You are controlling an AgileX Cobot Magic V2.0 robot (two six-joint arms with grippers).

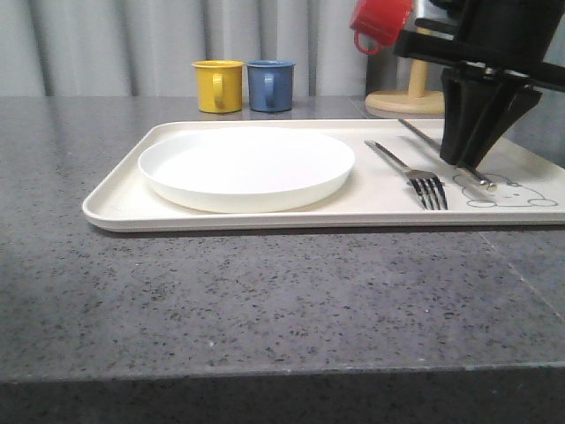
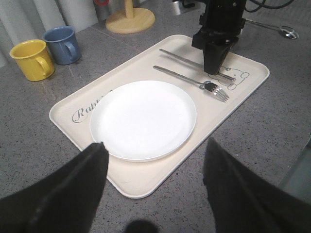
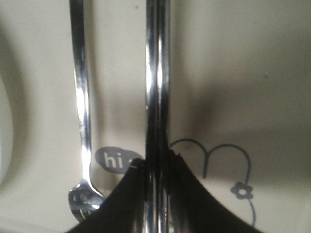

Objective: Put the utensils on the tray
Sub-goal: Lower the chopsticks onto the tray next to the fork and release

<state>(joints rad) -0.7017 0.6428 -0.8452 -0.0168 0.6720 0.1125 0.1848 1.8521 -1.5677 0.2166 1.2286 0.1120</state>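
Note:
The cream tray holds a white plate on its left half. A fork lies on the tray right of the plate, tines toward me. My right gripper points down over the rabbit drawing, shut on a pair of metal chopsticks, which run parallel to the fork, low over the tray. In the right wrist view the fingers clamp the chopsticks, with the fork alongside. A spoon lies on the table beyond the tray's right end. My left gripper hangs open above the tray's near corner.
A yellow mug and a blue mug stand behind the tray. A wooden mug stand at the back right carries a red mug. Grey speckled table stretches in front of the tray.

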